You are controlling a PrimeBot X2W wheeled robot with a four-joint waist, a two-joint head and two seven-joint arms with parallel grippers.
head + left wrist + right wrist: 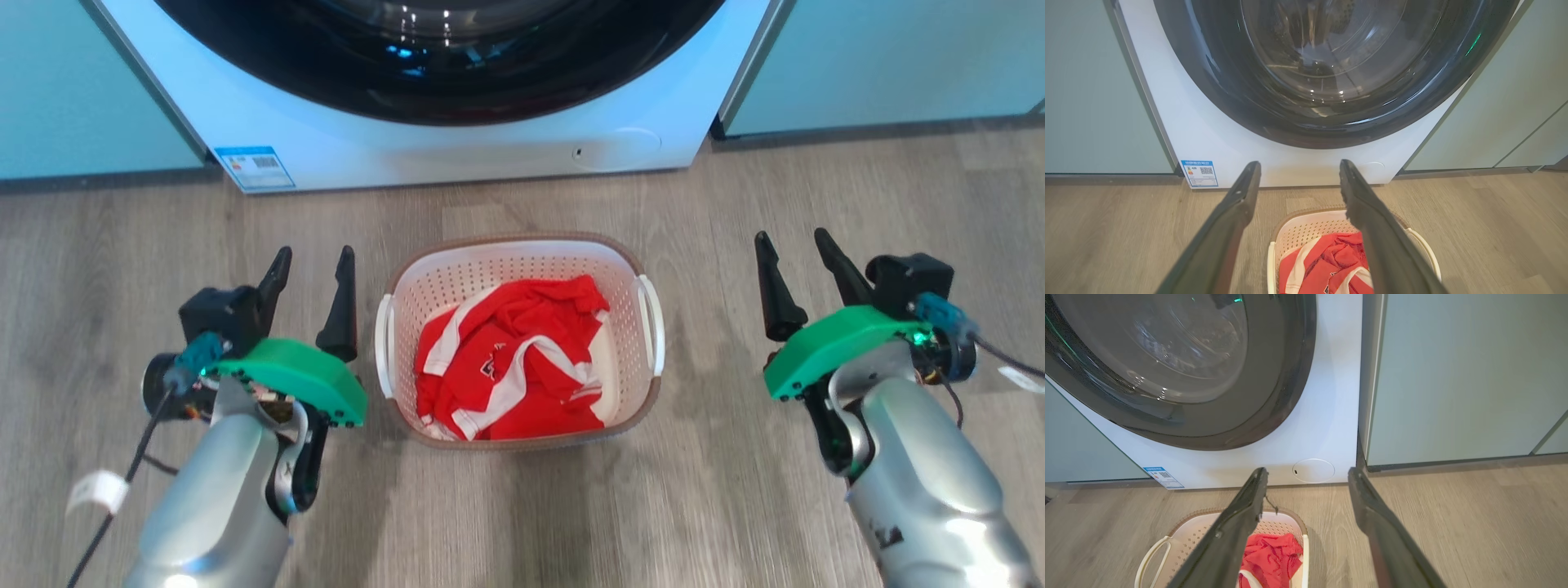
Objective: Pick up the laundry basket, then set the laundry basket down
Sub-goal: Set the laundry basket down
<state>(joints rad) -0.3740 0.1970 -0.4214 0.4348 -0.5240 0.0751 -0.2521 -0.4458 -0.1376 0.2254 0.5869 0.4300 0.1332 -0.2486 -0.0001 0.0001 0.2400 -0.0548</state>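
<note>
Head view, laundry basket (490, 273): stands on the wood floor (735, 506) just before the washing machine (457, 155), between the two arms, with a red and white garment (510, 359) heaped inside.
Head view, left hand (315, 257): fingers spread, holding nothing, just beside the basket's left handle (384, 343) but apart from it.
Head view, right hand (792, 238): fingers spread and empty, well apart from the right handle (651, 322).
Head view, step in hand: the approach, as I judge it; the pick-up is not yet done, since the basket sits flat on the floor.
Head view, next move: each hand needs to come in to its own handle and pinch it, the right having farther to go, and then both need to lift evenly so the load stays level.
Left wrist view, fingers (1237, 204): parted, with the basket low between and under them.
Left wrist view, sticker (1199, 173): blue-edged, with a QR code; probably an energy label, its print too small to read.
Right wrist view, basket: at the lower left, behind the left one of the parted fingers.
Right wrist view, writing: none legible; a round flap (1313, 470) sits low on the machine's front, and no brand name shows.
</note>
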